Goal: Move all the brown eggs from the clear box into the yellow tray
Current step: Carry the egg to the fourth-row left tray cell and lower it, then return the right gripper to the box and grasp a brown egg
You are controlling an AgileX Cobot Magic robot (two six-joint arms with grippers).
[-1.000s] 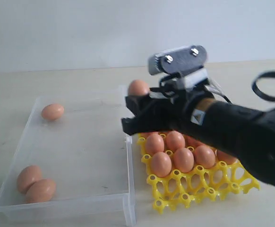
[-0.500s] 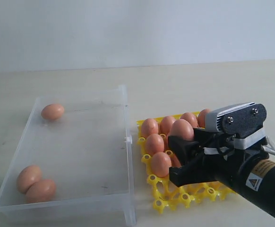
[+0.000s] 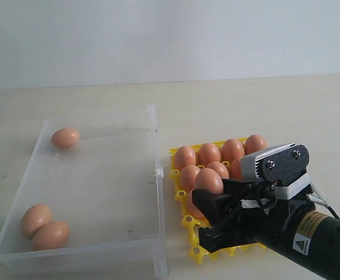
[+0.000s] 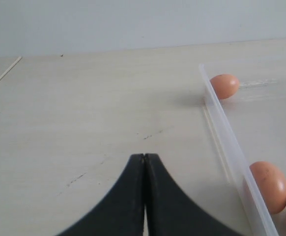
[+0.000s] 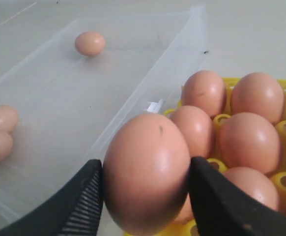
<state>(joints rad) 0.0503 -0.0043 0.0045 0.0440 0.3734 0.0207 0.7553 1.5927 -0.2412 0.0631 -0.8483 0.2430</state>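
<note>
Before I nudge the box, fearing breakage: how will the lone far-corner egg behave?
The lone egg lies on its side on the clear box's smooth floor, so it probably rolls. An eggshell, it might crack on impact.

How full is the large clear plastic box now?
Nearly empty: the clear plastic box holds only three brown oval eggs, one alone, two touching.
</note>
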